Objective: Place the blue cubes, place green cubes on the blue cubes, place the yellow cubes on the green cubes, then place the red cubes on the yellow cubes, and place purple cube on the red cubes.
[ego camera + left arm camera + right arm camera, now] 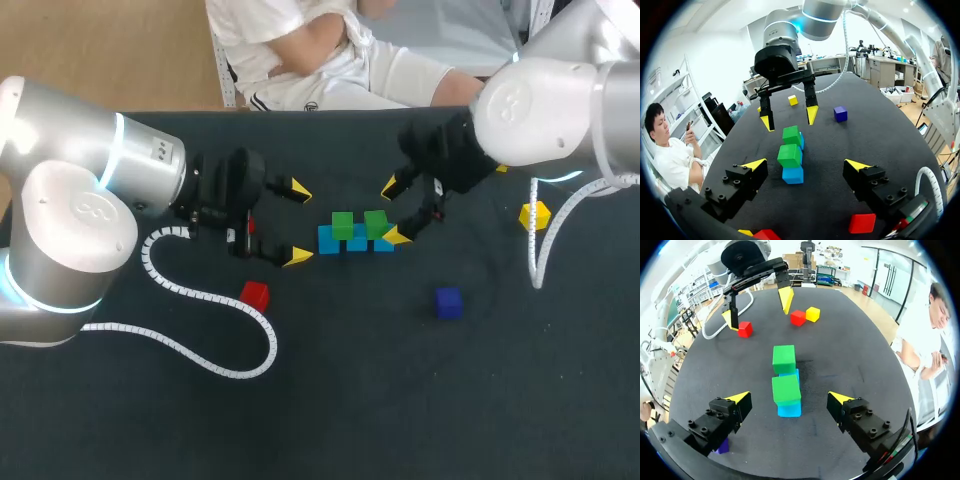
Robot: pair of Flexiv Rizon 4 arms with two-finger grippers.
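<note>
Blue cubes (357,244), small, light-coloured and plain-sided, lie in a short, slightly spaced row near the middle of the dark counter (400,400). Two green cubes (343,225) of the same build sit on top of that row, side by side with a slight gap between them.

Both arms face the stack from opposite ends. The right tool (392,212) is spread wide and grasps nothing. In its own wrist view the yellow tips stand to either side of the nearest green cube, clear of it. The left tool (298,223) is likewise spread wide and empty, its tips apart from the stack, which lies just ahead of it between the fingers' line.

A red cube (255,295) rests alone on the counter near the left tool, on the side toward the robot. The right wrist view shows a second red cube (798,317) touching a yellow cube (812,314), both past the left tool's fingers. A purple cube (449,302) sits well apart from the stack, on the right arm's side. Another yellow cube (535,214) lies farther out beside the right arm.
</note>
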